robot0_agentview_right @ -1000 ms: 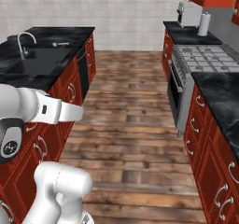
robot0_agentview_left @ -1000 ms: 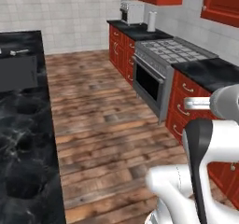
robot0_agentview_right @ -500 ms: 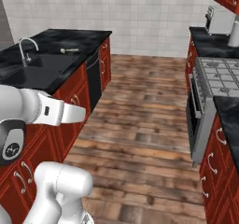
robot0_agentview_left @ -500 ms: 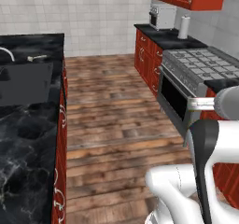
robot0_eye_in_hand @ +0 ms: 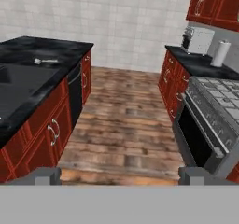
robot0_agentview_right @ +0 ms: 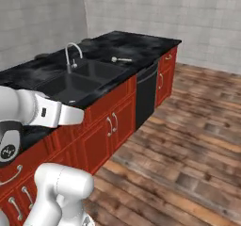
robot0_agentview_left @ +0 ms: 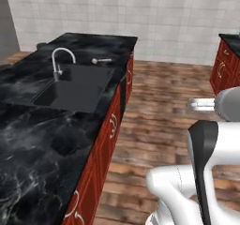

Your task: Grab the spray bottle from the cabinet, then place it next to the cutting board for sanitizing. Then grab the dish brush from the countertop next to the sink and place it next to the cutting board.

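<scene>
Black marble-look desk (robot0_agentview_left: 42,139) with white veining, on red base cabinets (robot0_agentview_right: 110,119). Set into it: black sink (robot0_agentview_left: 75,86) with slim curved silver faucet (robot0_agentview_left: 59,62). Small dish brush (robot0_agentview_left: 100,60), cream-white round head and thin pale handle, lies flat on the desk just beyond the sink's far edge. End effector (robot0_eye_in_hand: 119,175): fingers spread wide, empty, above the wooden plank floor (robot0_eye_in_hand: 126,125).
</scene>
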You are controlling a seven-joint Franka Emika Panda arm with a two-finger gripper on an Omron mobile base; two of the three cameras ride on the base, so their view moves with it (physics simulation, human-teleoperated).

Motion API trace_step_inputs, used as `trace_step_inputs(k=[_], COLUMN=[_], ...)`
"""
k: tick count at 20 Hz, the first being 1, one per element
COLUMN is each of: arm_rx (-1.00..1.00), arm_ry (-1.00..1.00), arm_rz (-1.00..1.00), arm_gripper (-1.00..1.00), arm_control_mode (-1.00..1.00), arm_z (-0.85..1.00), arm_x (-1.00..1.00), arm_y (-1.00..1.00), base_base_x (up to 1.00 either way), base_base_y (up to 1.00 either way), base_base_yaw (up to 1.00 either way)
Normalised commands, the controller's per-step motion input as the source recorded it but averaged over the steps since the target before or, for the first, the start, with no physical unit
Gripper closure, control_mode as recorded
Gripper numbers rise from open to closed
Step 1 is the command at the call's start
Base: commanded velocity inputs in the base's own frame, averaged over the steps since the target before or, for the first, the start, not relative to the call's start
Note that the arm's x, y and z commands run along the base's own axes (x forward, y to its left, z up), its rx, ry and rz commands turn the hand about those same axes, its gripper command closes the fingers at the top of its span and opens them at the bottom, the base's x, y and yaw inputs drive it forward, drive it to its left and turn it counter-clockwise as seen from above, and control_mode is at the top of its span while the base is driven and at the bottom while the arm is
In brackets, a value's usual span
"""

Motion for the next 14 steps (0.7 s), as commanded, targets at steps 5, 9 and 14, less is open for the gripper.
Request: trace_step_inputs(k=[5,9,14], arm_rx=[0.0,0.0,0.0], arm_ry=[0.0,0.0,0.0], arm_rz=[0.0,0.0,0.0], arm_gripper=[-1.0,-1.0,-1.0], arm_control_mode=[1.0,1.0,1.0], arm_z=[0.0,0.0,0.0], arm_x=[0.0,0.0,0.0], arm_y=[0.0,0.0,0.0], base_base_x=[1.0,1.0,0.95], base_base_y=[-0.14,-0.22,-0.46], base_base_yaw=[0.79,0.78,0.74])
